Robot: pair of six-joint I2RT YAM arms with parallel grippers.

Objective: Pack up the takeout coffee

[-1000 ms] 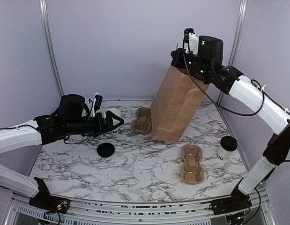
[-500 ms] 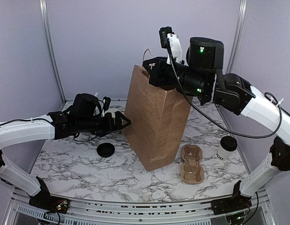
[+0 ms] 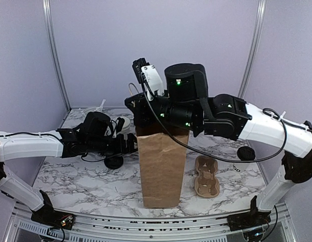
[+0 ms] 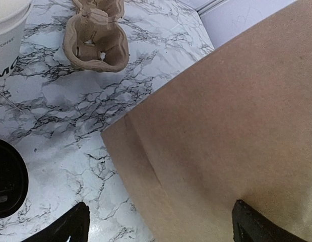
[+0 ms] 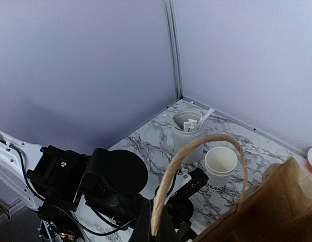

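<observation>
Lilac walls (image 3: 145, 40), marble-patterned table (image 3: 85, 186)

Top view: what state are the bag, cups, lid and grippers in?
Brown paper bag: upright.
Right gripper: shut on bag's twine handle.
Left gripper: open, beside bag.
Lidded white paper cup: upright, closed.
Lidless white paper cup: upright, open.
Loose black plastic lid: lying flat.

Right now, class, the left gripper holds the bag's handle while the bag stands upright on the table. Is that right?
No. It is the right gripper that holds the handle, as the right wrist view shows. The bag does stand upright on the table.
</observation>
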